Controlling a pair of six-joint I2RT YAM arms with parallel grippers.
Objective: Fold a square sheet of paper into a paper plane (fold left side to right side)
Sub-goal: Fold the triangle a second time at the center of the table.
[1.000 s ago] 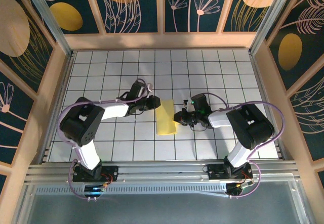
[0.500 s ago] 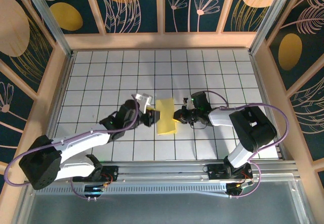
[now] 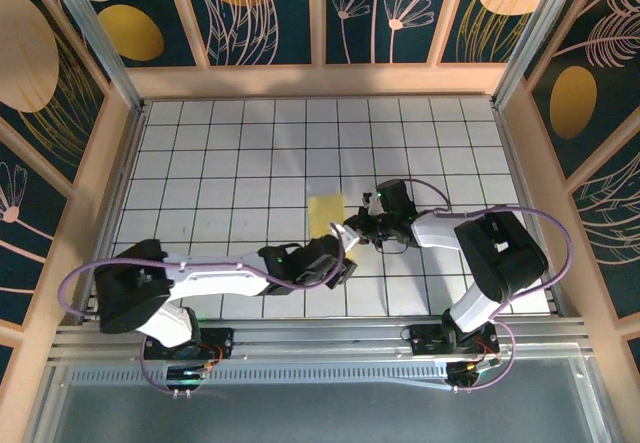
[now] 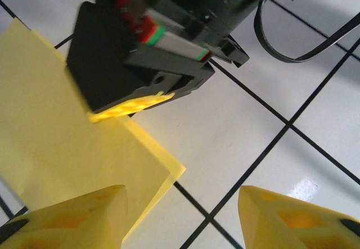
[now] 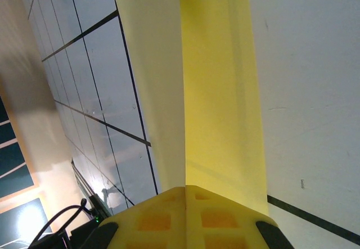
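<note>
We judge the closed right gripper [image 5: 185, 189] pins the square sheet of paper [image 3: 325, 213] at centre frame, steadying it for the part-open, empty left gripper [image 4: 180, 201].

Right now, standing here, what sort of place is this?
Probably a robot test booth, not a home or factory: a white grid-tiled table walled by flower-patterned panels, a left arm and right arm bolted to a metal rail at its near edge, and one yellow sheet of paper between them.
</note>
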